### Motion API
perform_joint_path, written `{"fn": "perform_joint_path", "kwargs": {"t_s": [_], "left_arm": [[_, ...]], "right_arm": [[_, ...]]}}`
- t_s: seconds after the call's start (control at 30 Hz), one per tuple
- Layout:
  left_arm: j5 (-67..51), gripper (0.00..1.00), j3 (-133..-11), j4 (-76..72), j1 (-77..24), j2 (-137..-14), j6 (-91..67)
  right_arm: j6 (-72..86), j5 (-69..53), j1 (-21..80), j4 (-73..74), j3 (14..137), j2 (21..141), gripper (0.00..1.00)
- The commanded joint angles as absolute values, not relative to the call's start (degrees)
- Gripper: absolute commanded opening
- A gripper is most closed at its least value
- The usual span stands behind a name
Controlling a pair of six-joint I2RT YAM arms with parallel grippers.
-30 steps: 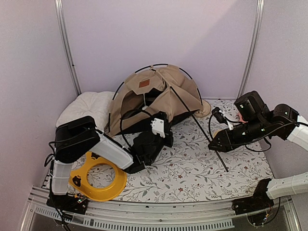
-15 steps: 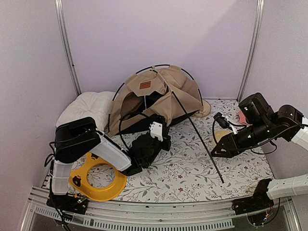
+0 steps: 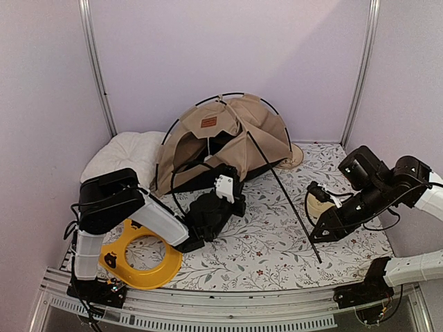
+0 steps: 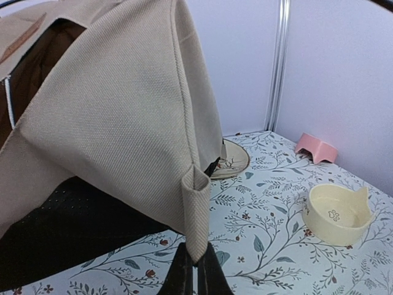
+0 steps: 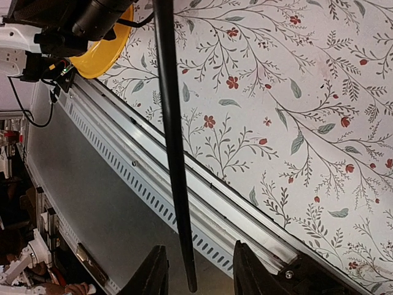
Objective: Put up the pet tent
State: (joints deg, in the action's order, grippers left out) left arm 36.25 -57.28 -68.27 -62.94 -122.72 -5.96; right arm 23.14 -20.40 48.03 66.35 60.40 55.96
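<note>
- The pet tent (image 3: 232, 142) stands half-raised at the back of the floral table cover (image 3: 277, 242): beige canvas sagging in folds under a thin black arch, with a brown label patch (image 3: 208, 121) near the top
- The left gripper (image 4: 196, 263) is at the tent's near lower edge. In the left wrist view its fingers are pressed nearly together on the bottom of a stitched canvas corner tab (image 4: 196, 215) – pinched, with no gap visible between them
- The dark mesh floor of the tent shows below and left of that tab
- One loose black pole (image 3: 284, 197) slants out of the tent's right side and down to the right, its free end in the air above the cloth near the front
- The right gripper (image 5: 198, 249) straddles that pole close to its free end. Its fingers are set wide apart, and the pole passes between them nearer one finger – whether it touches that finger cannot be told
- A white pillow (image 3: 128, 155) lies just left of the tent, touching its side
- A yellow one-hole bowl tray (image 3: 142, 261) sits at the near left, partly under the left arm
- A round beige dish (image 4: 232, 158) lies against the tent's back right corner
- A cream bowl with cat ears (image 4: 338, 212) sits to the right, and a pink stand (image 4: 316, 147) is beyond it by the wall
</note>
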Motion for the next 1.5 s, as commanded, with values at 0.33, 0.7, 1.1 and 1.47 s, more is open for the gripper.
{"fn": "perform_joint_path", "kwargs": {"t_s": [0.33, 0.7, 1.1, 1.47], "left_arm": [[36.2, 0.0, -56.9, -69.0, -62.1, -122.2, -6.5], [37.0, 0.0, -53.3, -70.6, -63.2, -120.2, -5.6], [46.3, 0.0, -43.1, -75.1, -73.3, -110.1, 5.3], [54.6, 0.0, -32.3, -76.7, -85.8, -100.4, 10.7]], "right_arm": [[21.1, -21.9, 49.5, 64.6, 60.5, 59.8, 0.22], [24.3, -24.0, 49.5, 50.0, 62.3, 59.0, 0.0], [33.4, -14.3, 55.9, 8.7, 54.9, 62.8, 0.0], [31.1, -4.3, 56.2, -21.2, 55.7, 74.1, 0.0]]}}
